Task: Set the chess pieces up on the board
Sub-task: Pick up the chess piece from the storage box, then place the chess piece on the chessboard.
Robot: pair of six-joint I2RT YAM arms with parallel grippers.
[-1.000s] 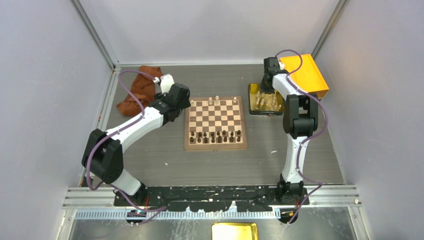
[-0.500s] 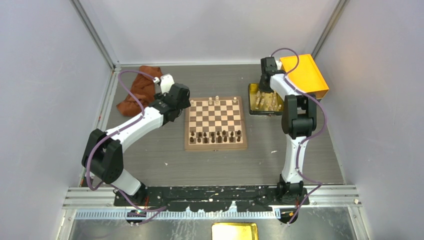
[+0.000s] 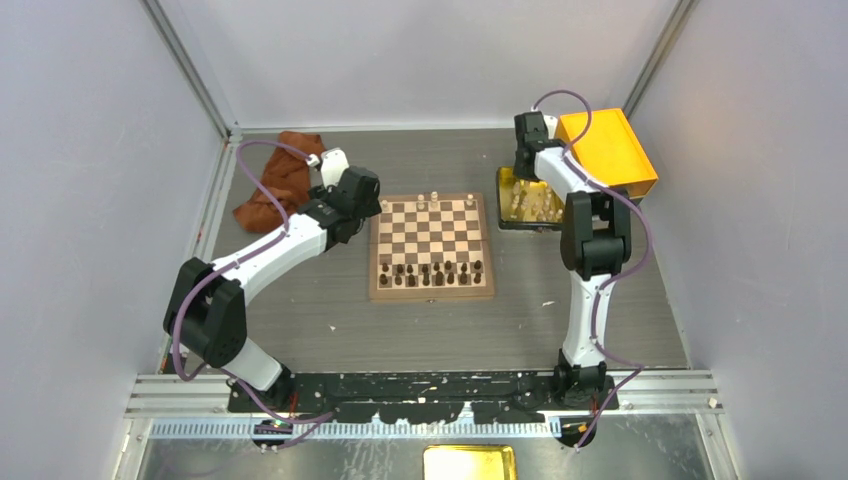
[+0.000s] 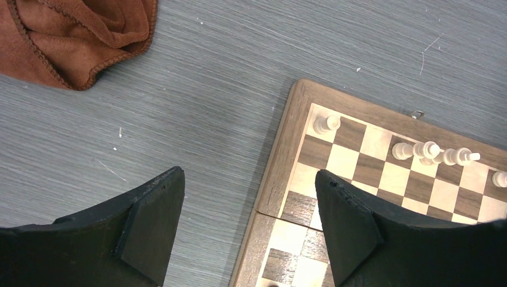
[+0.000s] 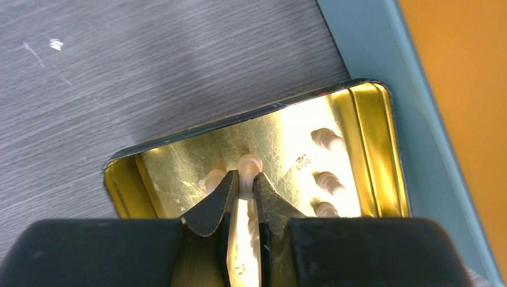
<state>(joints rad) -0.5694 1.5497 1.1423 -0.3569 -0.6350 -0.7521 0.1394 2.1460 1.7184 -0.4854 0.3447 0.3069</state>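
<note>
The board lies mid-table, with dark chessmen on its near rows and a few cream chess pieces on its far row. More cream pieces stand in the golden tray. My right gripper is over the tray, shut on one cream piece, with others beside it. My left gripper is open and empty, above the board's far left corner.
A brown cloth lies at the far left, also in the left wrist view. An orange-yellow box sits right of the tray. Another golden tray lies below the arm bases.
My right gripper has risen a little over the tray, holding the cream piece. The left arm has not moved.
</note>
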